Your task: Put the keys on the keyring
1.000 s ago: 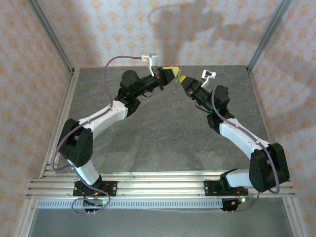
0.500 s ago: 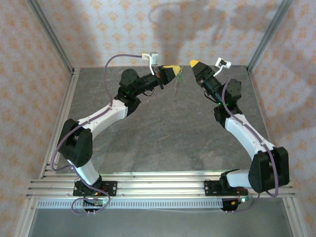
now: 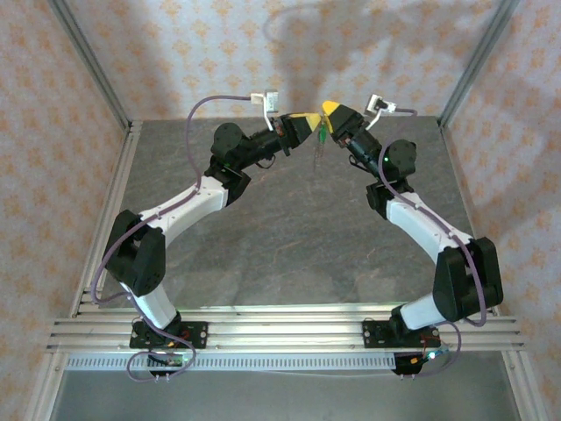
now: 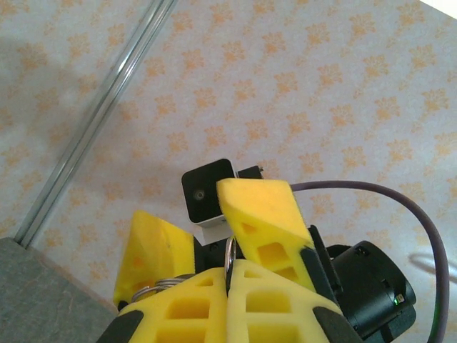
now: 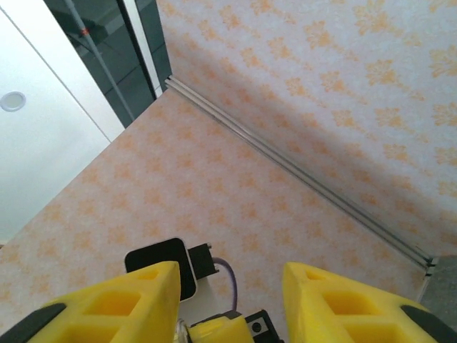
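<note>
- The left gripper (image 4: pixel 228 282) is pressed together, pinching the wire-thin keyring (image 4: pixel 230 256) upright at its tips.
- Just beyond, the right gripper (image 5: pixel 230 275) is spread, straddling those tips.
- The keys (image 3: pixel 321 143) dangle beneath both grippers. Threading seems underway, and the next move probably calls for a finely aligned pinch.

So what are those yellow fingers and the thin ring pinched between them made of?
The fingers look like matte yellow plastic, possibly 3D-printed: square hollows, slightly grainy faces. The ring looks like thin bare metal wire: grey, with a bright glint along it.
</note>
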Robot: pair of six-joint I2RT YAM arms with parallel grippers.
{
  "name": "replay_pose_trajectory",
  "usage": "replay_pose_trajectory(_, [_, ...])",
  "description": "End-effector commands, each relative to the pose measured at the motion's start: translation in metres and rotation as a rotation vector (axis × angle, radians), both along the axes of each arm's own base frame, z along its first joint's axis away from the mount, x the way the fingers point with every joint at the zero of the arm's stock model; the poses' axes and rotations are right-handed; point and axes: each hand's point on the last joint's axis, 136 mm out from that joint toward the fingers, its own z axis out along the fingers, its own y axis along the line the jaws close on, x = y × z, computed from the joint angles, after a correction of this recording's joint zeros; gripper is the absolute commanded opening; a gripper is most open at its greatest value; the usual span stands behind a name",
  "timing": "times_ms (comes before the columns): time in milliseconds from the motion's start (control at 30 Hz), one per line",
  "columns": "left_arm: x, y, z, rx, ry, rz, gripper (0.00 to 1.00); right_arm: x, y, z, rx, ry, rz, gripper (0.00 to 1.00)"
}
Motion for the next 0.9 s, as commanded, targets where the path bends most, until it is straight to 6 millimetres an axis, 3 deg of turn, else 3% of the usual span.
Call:
replay_pose_trajectory(0, [-0.007, 0.002, 0.026, -0.065, -0.077, -0.008, 0.0, -0.014, 0.001, 0.025, 0.026, -0.106, 0.024, 0.41])
replay_pose_trajectory(367, [-0.004, 0.001, 0.025, -0.068, -0.067, -0.003, 0.0, -0.019, 0.008, 0.017, -0.001, -0.102, 0.05, 0.36])
replay_pose_trajectory(867, [-0.005, 0.001, 0.028, -0.068, -0.071, -0.003, 0.0, -0.027, 0.008, 0.002, -0.067, -0.091, 0.032, 0.18])
